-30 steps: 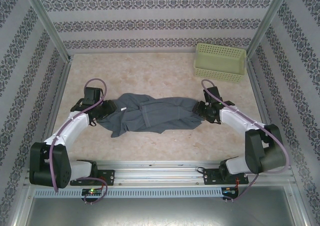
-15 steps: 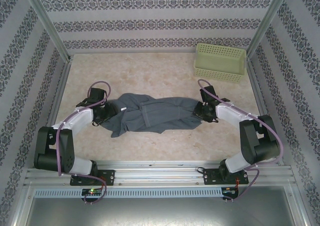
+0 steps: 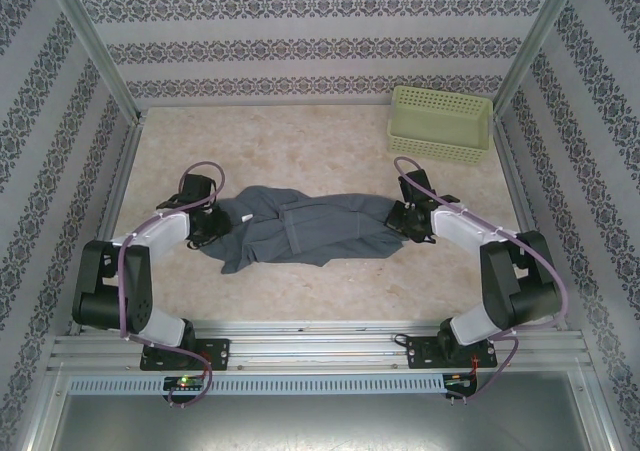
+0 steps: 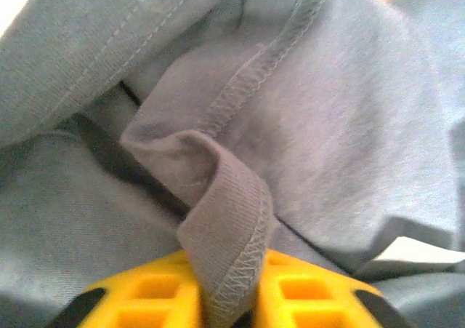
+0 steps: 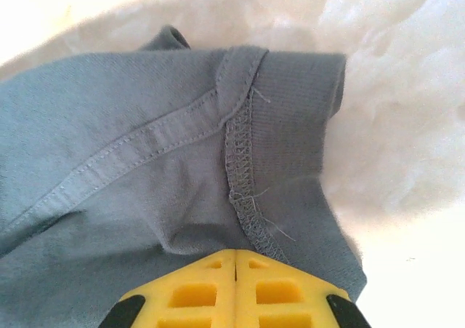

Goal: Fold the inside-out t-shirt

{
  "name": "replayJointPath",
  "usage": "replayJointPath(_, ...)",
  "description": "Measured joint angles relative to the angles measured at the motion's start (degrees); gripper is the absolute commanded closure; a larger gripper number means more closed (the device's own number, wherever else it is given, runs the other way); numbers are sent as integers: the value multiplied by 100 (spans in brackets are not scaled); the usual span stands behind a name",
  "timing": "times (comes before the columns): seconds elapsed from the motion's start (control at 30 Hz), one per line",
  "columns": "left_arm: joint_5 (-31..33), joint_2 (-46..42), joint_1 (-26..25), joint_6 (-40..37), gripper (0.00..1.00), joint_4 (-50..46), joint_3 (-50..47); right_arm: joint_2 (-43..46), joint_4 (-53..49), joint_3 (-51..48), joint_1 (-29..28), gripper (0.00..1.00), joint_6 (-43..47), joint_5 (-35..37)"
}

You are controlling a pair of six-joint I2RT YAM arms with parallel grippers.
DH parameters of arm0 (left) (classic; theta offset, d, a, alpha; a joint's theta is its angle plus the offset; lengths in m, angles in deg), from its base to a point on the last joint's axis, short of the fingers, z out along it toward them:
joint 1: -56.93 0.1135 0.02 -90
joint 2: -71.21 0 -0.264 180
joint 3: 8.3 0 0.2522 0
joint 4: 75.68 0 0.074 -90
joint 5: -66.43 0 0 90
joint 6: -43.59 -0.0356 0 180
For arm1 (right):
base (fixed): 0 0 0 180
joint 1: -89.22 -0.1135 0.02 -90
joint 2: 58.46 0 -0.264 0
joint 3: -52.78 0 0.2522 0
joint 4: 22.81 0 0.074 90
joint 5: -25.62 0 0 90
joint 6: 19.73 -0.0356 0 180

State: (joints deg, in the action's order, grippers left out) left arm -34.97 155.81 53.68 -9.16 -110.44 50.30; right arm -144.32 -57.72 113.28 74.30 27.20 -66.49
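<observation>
Both grippers are clamped on the inside-out t-shirt (image 3: 310,233), which lies bunched across the middle of the table (image 3: 300,141). The left gripper (image 4: 229,288) pinches an upstanding fold of stitched hem (shirt's left end). The right gripper (image 5: 236,270) has its jaws pressed flush together on the seamed sleeve edge.

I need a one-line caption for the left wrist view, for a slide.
Left gripper shut on a stitched fold of the grey t-shirt.
</observation>
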Motion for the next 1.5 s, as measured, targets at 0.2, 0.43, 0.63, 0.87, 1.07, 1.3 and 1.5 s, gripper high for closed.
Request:
replayJointPath(0.2,-109,-540,0,-35,100,-20,42,369,-85,0,-103,100,111,216)
replayJointPath(0.43,-260,-1561,0,9,100,-343,52,503,-350,96,-101,100,203,313)
replayJointPath(0.63,-197,-2951,0,11,100,-872,466,1657,-1281,1320,-98,100,560,848)
replayJointPath(0.87,-356,-3871,0,98,100,-922,1021,2894,-2000,3259,74,100,1036,1486)
replayJointPath(1.07,-1115,-3556,-20,520,100,-817,741,2400,-2485,4994,125,100,1436,1561)
replayJointPath(1.3,-1340,-3368,-476,824,100,-863,-507,538,-2339,6695,-780,100,1672,1458)
replayJointPath(1.5,-1276,-3248,-544,632,60,-1296,-957,-1204,-2144,6450,-1526,99,1622,1377)
